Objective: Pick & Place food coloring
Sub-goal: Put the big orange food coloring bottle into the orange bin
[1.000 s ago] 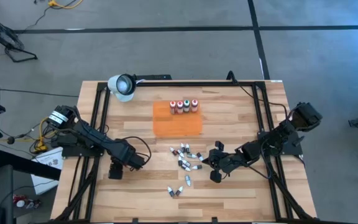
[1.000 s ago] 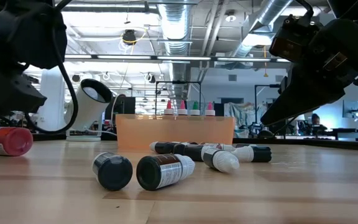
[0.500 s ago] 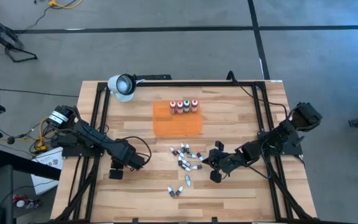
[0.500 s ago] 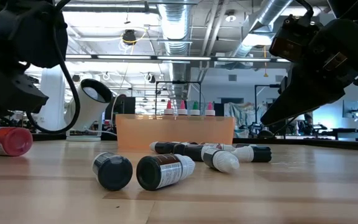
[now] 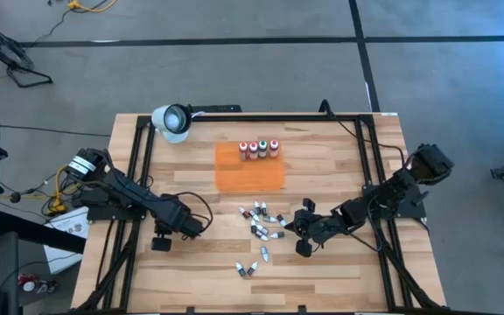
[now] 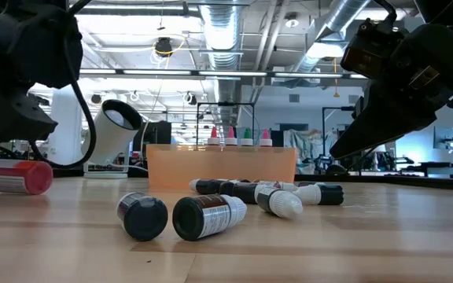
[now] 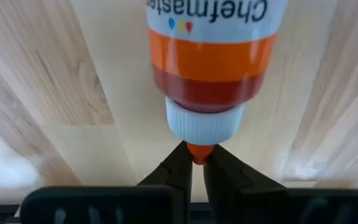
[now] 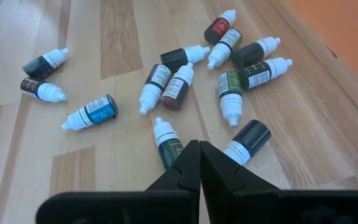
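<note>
Two dark arms reach over the pale, grained wooden table (image 5: 322,149). On it, an orange box (image 5: 249,177) carries four upright white-capped bottles (image 5: 259,148). Small glossy vials (image 8: 166,84) lie scattered beside the right gripper (image 8: 199,163), fingers pressed together, empty. The left gripper (image 7: 196,163) pinches a lying red bottle's (image 7: 207,56) slim orange nozzle.

Pale wood-grain tabletop (image 5: 339,157), planks in lighter and darker streaks. Orange box. Red bottle (image 7: 209,56) with orange band, white label, white cap, orange tip. Scattered small vials (image 8: 166,84): dark bodies, white caps; one blue-labelled (image 8: 98,111). Black fingers (image 7: 169,174).
</note>
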Tool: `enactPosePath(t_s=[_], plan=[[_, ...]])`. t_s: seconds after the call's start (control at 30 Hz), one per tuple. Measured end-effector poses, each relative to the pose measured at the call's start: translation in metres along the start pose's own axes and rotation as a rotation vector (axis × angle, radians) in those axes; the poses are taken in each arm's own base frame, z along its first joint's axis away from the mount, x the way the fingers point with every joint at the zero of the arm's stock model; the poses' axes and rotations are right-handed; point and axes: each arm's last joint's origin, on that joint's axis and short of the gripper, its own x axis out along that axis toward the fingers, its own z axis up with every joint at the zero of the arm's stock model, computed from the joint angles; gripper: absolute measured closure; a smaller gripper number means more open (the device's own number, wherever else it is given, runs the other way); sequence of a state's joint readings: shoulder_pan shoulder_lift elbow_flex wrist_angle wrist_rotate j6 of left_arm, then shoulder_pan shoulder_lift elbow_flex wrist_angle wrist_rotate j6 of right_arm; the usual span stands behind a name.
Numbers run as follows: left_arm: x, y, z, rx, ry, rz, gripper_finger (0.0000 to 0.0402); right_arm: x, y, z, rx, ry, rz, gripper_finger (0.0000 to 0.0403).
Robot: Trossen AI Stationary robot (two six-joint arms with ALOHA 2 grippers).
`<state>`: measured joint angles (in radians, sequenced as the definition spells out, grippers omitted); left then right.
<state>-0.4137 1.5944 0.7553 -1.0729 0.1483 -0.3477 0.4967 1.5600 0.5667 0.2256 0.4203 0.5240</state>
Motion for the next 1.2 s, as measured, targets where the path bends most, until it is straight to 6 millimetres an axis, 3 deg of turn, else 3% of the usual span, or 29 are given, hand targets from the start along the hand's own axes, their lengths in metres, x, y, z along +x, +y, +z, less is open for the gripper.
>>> enactPosePath(t_s=[0.3,0.83,1.2], plan=[[-0.026,-0.003,0.003,0.023,-0.01,0.062,0.0371,0.0,0.0,0.0,0.0,-0.001,-0.001,0.0402],[-0.108,-0.016,0.016,0.087,-0.23,0.18,0.037,0.0,0.0,0.0,0.0,-0.001,-0.002,0.0402],[-0.121,-0.019,0.022,0.104,-0.323,0.181,0.037,0.0,0.0,0.0,0.0,-0.001,-0.001,0.0402]])
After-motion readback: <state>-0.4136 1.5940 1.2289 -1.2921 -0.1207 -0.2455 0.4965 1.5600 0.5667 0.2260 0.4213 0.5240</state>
